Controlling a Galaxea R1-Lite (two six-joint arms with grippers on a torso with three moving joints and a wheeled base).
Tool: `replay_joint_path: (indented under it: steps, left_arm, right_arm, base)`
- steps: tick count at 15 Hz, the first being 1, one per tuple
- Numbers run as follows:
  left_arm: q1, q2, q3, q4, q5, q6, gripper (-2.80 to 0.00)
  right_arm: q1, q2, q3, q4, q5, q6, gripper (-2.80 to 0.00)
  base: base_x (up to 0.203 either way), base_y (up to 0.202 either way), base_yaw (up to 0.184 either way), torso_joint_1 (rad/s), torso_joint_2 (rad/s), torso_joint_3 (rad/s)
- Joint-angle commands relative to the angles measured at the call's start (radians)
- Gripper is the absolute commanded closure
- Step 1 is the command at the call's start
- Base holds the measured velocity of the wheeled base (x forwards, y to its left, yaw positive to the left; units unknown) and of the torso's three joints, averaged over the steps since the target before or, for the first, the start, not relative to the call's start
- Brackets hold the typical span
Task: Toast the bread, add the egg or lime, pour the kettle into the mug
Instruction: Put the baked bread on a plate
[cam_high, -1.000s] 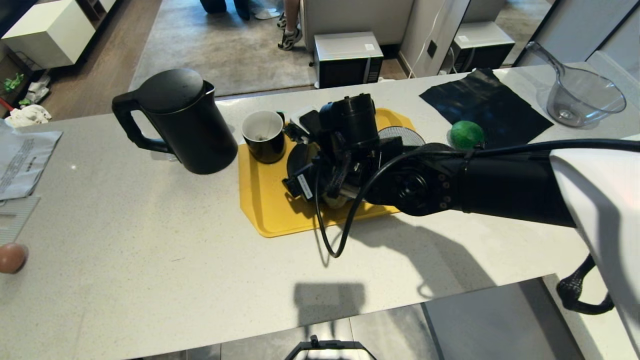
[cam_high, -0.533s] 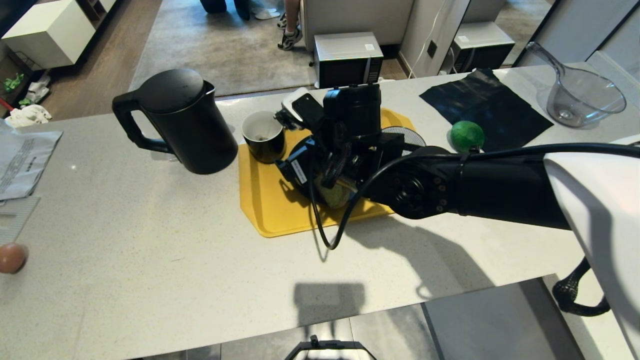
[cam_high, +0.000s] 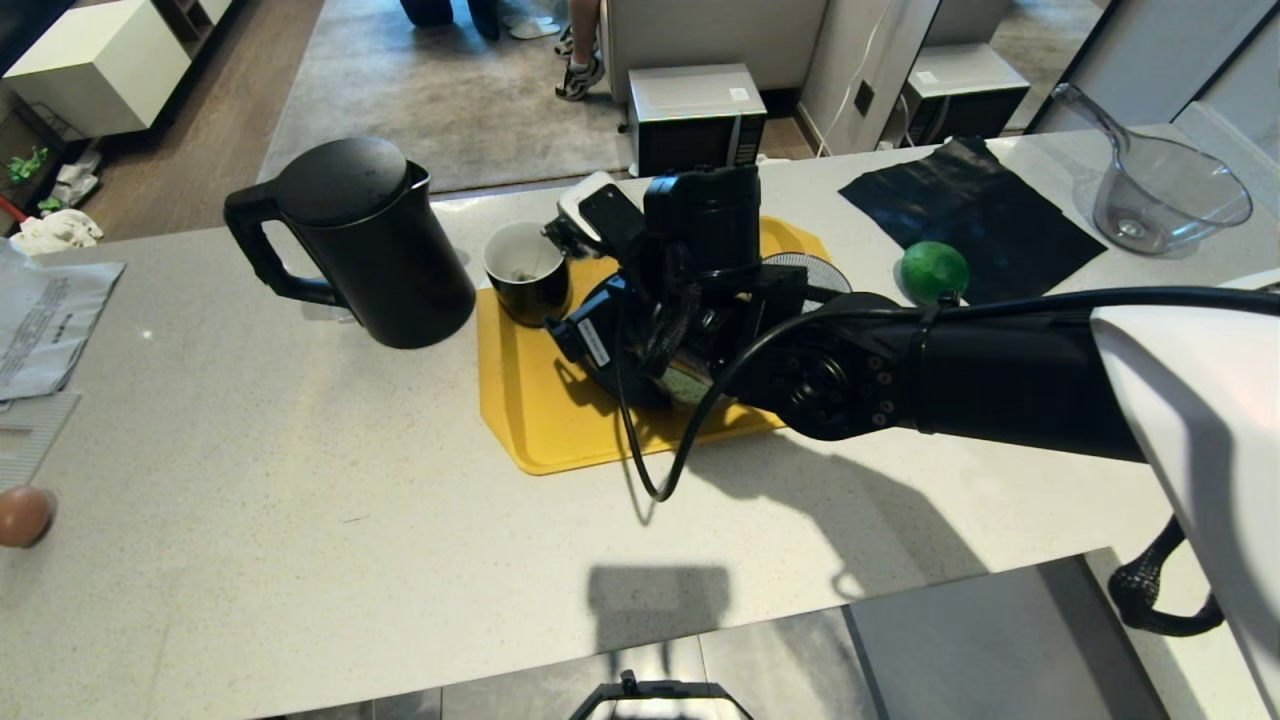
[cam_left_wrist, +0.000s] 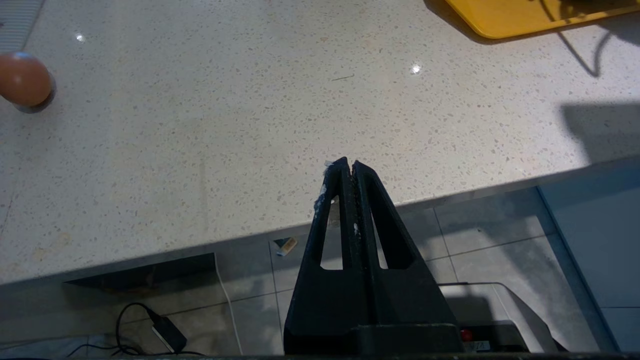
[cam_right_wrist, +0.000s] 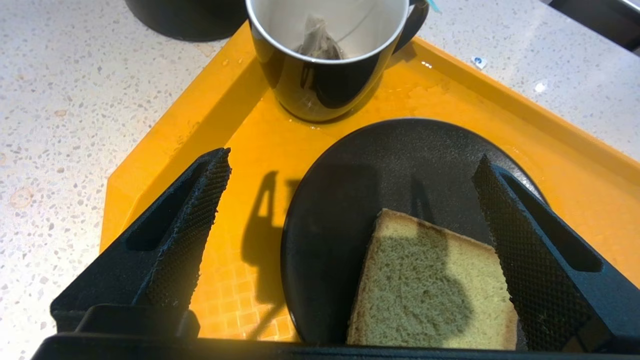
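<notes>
From the head view, your right tool (cam_high: 585, 215) has lifted slightly and is still over the yellow tray (cam_high: 520, 420) near the mug (cam_high: 527, 272); kettle (cam_high: 355, 240) and lime (cam_high: 934, 271) sit untouched. Left wrist view: your left tool (cam_left_wrist: 348, 167) is parked, jaws pressed together, an egg (cam_left_wrist: 24, 79) well off. Right wrist view: jaws spread wide, empty, and the bread (cam_right_wrist: 434, 292) lies on the black plate (cam_right_wrist: 340, 210), so that step looks done.

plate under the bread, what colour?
Matte black plate, on the yellow tray; clearest in the right wrist view.
</notes>
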Motion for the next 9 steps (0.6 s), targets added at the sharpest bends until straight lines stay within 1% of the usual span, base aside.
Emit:
replay_joint_path:
  steps: [1,4,7,9]
  left_arm:
    - [0.000,-0.002,0.017,-0.001,0.000,0.000,0.00]
    - [0.000,-0.002,0.017,-0.001,0.000,0.000,0.00]
    - [0.000,-0.002,0.017,-0.001,0.000,0.000,0.00]
    - [0.000,-0.002,0.017,-0.001,0.000,0.000,0.00]
  right_arm:
    - [0.001,-0.004,-0.002,-0.011,-0.001,-0.002,-2.80]
    - [0.007,0.003,0.006,-0.083,-0.001,-0.018,-2.80]
    - [0.015,-0.025,-0.001,-0.078,-0.003,-0.023,-2.80]
    - [0.018,-0.076,0.007,-0.077,-0.022,-0.022,-2.80]
  base:
    - [0.000,0.000,0.000,0.000,0.00,0.000]
    - [0.000,0.000,0.000,0.000,0.00,0.000]
    - [0.000,0.000,0.000,0.000,0.00,0.000]
    - [0.000,0.000,0.000,0.000,0.00,0.000]
